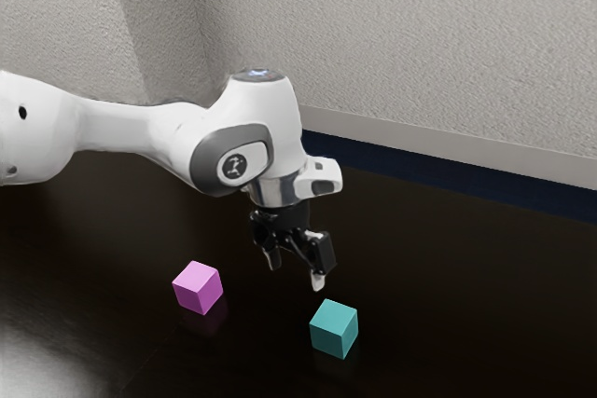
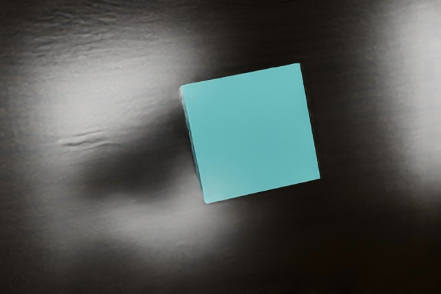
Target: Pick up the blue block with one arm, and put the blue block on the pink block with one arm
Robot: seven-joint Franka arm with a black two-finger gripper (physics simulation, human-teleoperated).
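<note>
A teal-blue block [image 1: 334, 327] rests on the dark table, near its front. In the wrist view the same blue block [image 2: 251, 132] lies flat below my hand, its top face turned a little. The pink block [image 1: 197, 286] sits on the table to the exterior view's left of the blue one, a short gap between them. My black gripper [image 1: 297, 266] hangs above and slightly left of the blue block, fingers open, nothing between them. It touches neither block.
The glossy dark tabletop [image 1: 448, 267] stretches to the exterior view's right and back. A grey textured wall [image 1: 420, 44] with a pale baseboard stands behind the table. My white arm comes in from the exterior view's left.
</note>
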